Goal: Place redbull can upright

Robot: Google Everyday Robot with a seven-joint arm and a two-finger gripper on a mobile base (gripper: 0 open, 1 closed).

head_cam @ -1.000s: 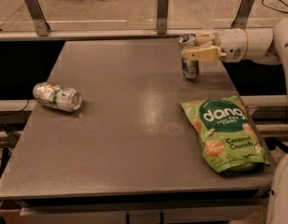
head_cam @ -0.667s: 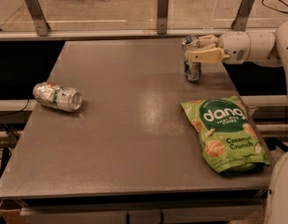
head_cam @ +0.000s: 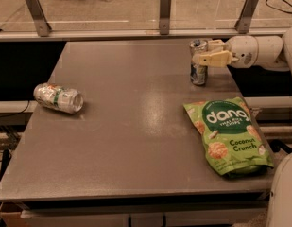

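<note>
The redbull can (head_cam: 198,72), slim and silver with bluish markings, stands upright on the grey table (head_cam: 136,126) near its far right edge. My gripper (head_cam: 202,52) reaches in from the right and is opening around the can's upper part, one tan finger (head_cam: 214,59) across its front and the other behind it. The can's base rests on or just above the table top.
A fatter silver can with green and orange markings (head_cam: 58,98) lies on its side at the table's left edge. A green Dang Coconut Crunch bag (head_cam: 229,135) lies flat at the front right. A rail with metal posts (head_cam: 165,11) runs behind the table.
The gripper and the can have shifted slightly to the right. The other can and the bag have not moved.
</note>
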